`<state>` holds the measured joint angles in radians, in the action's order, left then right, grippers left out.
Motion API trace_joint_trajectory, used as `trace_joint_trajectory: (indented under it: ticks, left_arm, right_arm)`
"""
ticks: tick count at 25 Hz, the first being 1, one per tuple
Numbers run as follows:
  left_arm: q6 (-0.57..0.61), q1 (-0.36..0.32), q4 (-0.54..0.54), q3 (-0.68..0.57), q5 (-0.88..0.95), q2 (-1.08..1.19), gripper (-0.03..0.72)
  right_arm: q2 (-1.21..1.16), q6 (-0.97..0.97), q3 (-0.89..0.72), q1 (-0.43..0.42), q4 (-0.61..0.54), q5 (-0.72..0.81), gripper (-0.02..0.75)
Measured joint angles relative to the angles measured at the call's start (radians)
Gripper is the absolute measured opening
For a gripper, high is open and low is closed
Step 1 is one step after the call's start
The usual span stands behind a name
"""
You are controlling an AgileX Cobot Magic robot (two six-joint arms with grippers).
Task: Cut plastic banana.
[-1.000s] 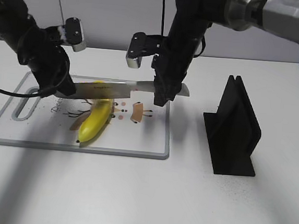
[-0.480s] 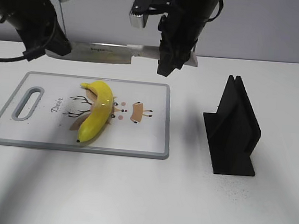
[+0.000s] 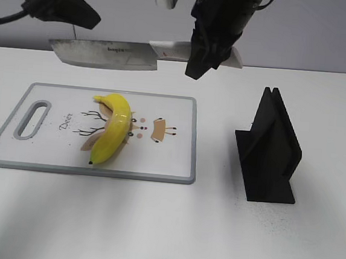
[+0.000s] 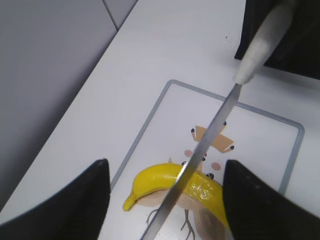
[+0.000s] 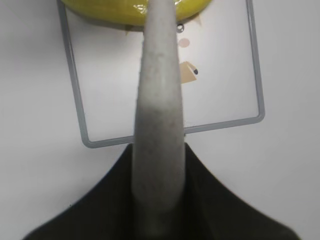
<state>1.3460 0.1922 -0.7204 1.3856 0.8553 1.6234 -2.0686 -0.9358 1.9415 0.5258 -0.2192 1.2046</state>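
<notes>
Holding the knife [image 3: 107, 54] by its handle in our closed right gripper [image 3: 204, 61], we keep it above the banana [image 3: 111, 130] (left gripper [image 4: 165, 200] open, empty).

A white bench [image 3: 152, 225] carries a pale cutting board [image 3: 170, 165] with a grey rim, a slot handle at its 9 o'clock end and a cartoon deer print with the word "Deer". At 3 o'clock from the board, well apart, stands an upright black slotted stand [image 3: 271, 150]. Behind runs a grey wall [image 3: 320, 45].
</notes>
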Motion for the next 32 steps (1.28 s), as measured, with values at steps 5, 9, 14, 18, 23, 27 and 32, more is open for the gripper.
trace_joint_trajectory:
  ticks: [5,9,14,18,23,27,32]
  left_arm:
    - [-0.063,0.0,-0.002,0.0,-0.014,-0.07,0.678]
    - [-0.208,0.0,0.042,0.0,-0.019,-0.143,0.672]
    - [-0.552,0.0,0.221,0.0,0.003,-0.233,0.651]
    - [-0.745,0.0,0.333,0.0,0.12,-0.289,0.623]
    - [-0.954,0.0,0.492,0.0,0.325,-0.328,0.586]
    - [-1.052,0.0,0.558,-0.043,0.356,-0.373,0.583]
    - [-1.084,0.0,0.56,-0.189,0.361,-0.493,0.578]
  right_arm:
    - [0.048,0.038,-0.056,0.0,0.006,0.001,0.183]
    - [0.104,0.125,-0.059,0.0,0.006,0.001,0.183]
    - [0.181,0.258,-0.059,0.0,0.006,0.001,0.183]
    - [0.221,0.453,-0.059,0.0,0.005,0.002,0.183]
    - [0.294,0.537,-0.083,0.0,-0.021,0.002,0.183]
    - [0.391,0.623,-0.174,0.0,-0.027,0.002,0.183]
    - [0.507,0.683,-0.332,0.0,-0.028,0.003,0.183]
